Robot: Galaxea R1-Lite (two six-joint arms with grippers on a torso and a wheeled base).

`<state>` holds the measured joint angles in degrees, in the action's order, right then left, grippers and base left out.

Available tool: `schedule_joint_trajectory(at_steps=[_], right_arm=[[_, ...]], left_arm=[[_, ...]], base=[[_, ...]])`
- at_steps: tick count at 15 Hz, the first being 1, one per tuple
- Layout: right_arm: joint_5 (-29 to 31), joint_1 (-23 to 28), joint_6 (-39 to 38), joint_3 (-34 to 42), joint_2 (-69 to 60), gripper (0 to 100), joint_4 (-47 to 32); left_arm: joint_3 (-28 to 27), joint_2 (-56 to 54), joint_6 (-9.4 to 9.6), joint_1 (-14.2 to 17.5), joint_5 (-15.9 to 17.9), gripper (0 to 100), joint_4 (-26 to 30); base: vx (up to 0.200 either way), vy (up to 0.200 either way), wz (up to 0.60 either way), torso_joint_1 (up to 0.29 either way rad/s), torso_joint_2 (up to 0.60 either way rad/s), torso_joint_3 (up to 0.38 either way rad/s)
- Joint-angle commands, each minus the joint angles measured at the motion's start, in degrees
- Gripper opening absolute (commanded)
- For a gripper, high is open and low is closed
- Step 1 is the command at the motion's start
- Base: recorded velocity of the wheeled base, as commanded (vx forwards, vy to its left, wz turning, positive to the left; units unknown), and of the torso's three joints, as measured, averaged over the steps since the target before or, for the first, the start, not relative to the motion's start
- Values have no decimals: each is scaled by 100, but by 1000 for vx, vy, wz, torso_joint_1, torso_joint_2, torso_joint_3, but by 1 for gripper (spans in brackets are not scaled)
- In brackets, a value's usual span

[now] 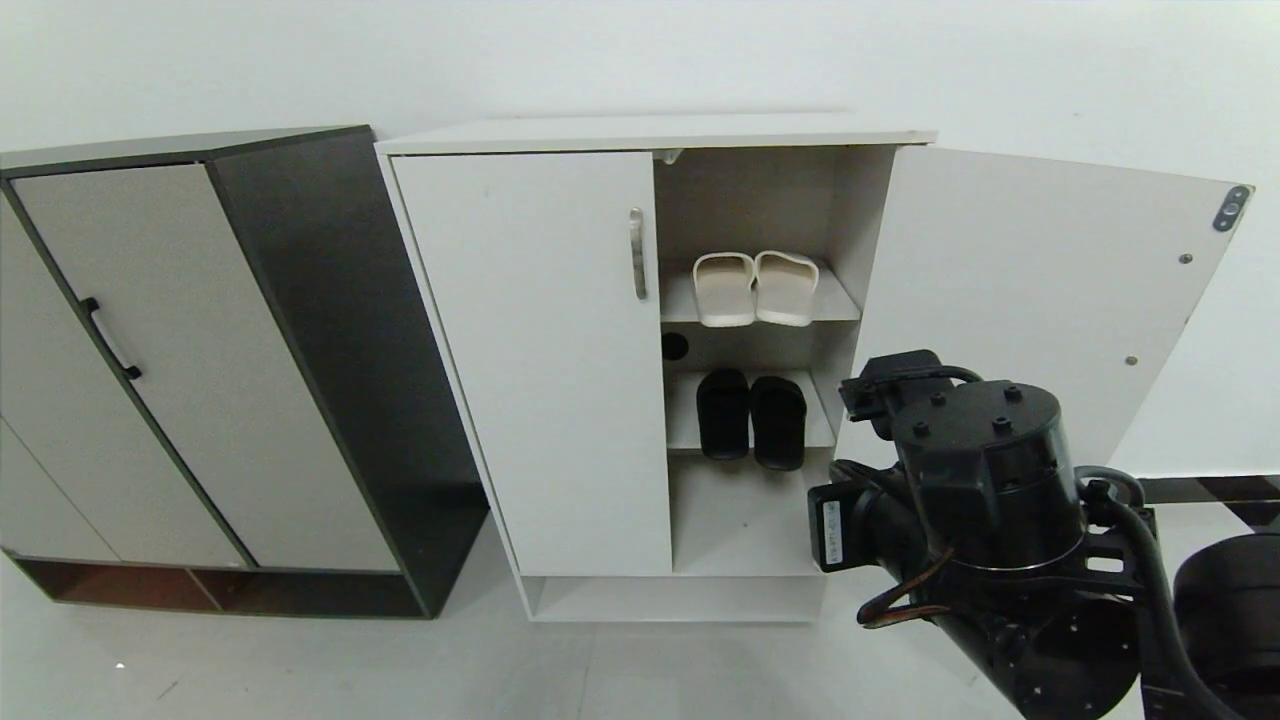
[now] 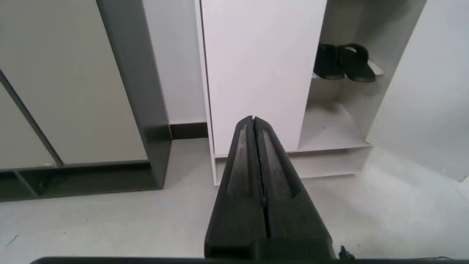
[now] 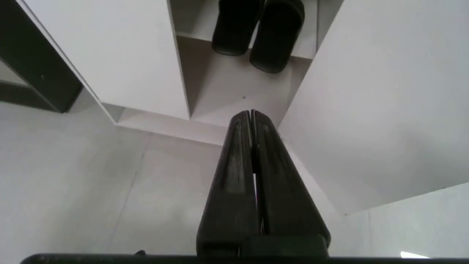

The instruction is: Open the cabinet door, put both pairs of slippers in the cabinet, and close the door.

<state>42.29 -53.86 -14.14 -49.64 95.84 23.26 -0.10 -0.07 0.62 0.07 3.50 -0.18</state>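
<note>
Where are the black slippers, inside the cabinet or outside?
Inside. The black slippers sit on the white cabinet's lower shelf, past its open door.

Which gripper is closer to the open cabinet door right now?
Right. The right gripper sits beside the open door, near its lower edge; the left gripper is farther back, facing the closed door.

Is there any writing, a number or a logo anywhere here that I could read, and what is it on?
Label on the right arm: dark print, too small to read.
White cabinet, its open door: no writing.
White slippers, black slippers: no writing visible.
Grey cabinet: no writing.
So nothing here can be read.
</note>
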Motion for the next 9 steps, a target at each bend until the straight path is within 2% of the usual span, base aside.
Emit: schedule_joint_trajectory(at_steps=[1,4,9], right_arm=[[-1,-2,-1,-2,13,0,12],[-1,-2,-1,33,13,0,12],[7,-2,-1,42,5,0,12]], left_arm=[[1,7,-1,1,2,0,-8],[1,7,-1,1,2,0,-8],[1,7,-1,1,2,0,-8]], base=[[0,0,0,7,-168,-163],[0,0,0,28,-214,-308],[0,0,0,94,-509,-345]])
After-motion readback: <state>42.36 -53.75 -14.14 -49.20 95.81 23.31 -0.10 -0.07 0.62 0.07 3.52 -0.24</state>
